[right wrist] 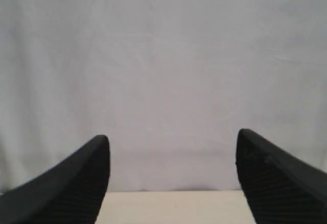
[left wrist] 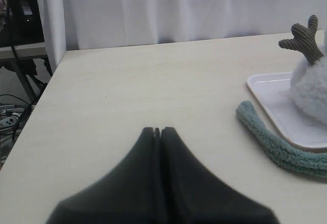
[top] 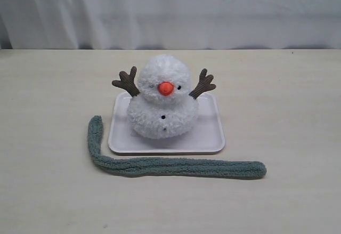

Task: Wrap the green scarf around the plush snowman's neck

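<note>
The plush snowman (top: pixel 162 98) sits upright on a white tray (top: pixel 210 138) in the middle of the table, carrot nose facing the camera, twig arms raised. Its neck (top: pixel 139 98) is bare. The green scarf (top: pixel 176 166) lies flat on the table in an L shape, along the tray's front edge and up its left side. No gripper shows in the exterior view. My left gripper (left wrist: pixel 158 130) is shut on nothing, over bare table left of the scarf's end (left wrist: pixel 265 140) and the snowman (left wrist: pixel 309 81). My right gripper (right wrist: pixel 172 142) is open and empty, facing the white curtain.
A white curtain (top: pixel 170 10) hangs behind the table's far edge. In the left wrist view the table's left edge (left wrist: pixel 36 106) drops off to cables and a stand on the floor.
</note>
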You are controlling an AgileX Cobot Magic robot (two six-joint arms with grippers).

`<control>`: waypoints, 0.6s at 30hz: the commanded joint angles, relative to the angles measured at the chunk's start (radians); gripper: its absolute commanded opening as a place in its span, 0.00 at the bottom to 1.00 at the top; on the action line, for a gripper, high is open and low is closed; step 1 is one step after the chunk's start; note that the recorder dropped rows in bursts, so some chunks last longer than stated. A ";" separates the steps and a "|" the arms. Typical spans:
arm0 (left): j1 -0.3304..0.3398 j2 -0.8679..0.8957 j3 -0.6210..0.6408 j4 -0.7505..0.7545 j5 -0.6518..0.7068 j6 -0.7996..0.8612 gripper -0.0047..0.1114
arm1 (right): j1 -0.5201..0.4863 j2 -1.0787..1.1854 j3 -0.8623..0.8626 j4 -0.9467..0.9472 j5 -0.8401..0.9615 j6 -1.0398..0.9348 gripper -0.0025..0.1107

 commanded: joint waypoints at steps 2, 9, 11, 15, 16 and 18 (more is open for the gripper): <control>0.004 -0.002 0.003 0.000 -0.012 0.004 0.04 | -0.003 0.228 -0.086 0.007 0.288 -0.076 0.64; 0.004 -0.002 0.003 0.000 -0.012 0.004 0.04 | -0.003 0.493 -0.244 0.798 0.622 -0.876 0.64; 0.004 -0.002 0.003 0.000 -0.012 0.004 0.04 | -0.003 0.560 -0.295 0.985 0.701 -1.097 0.64; 0.004 -0.002 0.003 0.000 -0.012 0.004 0.04 | 0.002 0.630 -0.309 1.439 0.741 -1.613 0.64; 0.004 -0.002 0.003 0.000 -0.012 0.004 0.04 | 0.016 0.637 -0.305 1.557 0.763 -1.762 0.64; 0.004 -0.002 0.003 0.000 -0.012 0.004 0.04 | 0.067 0.651 -0.293 1.783 0.812 -2.062 0.64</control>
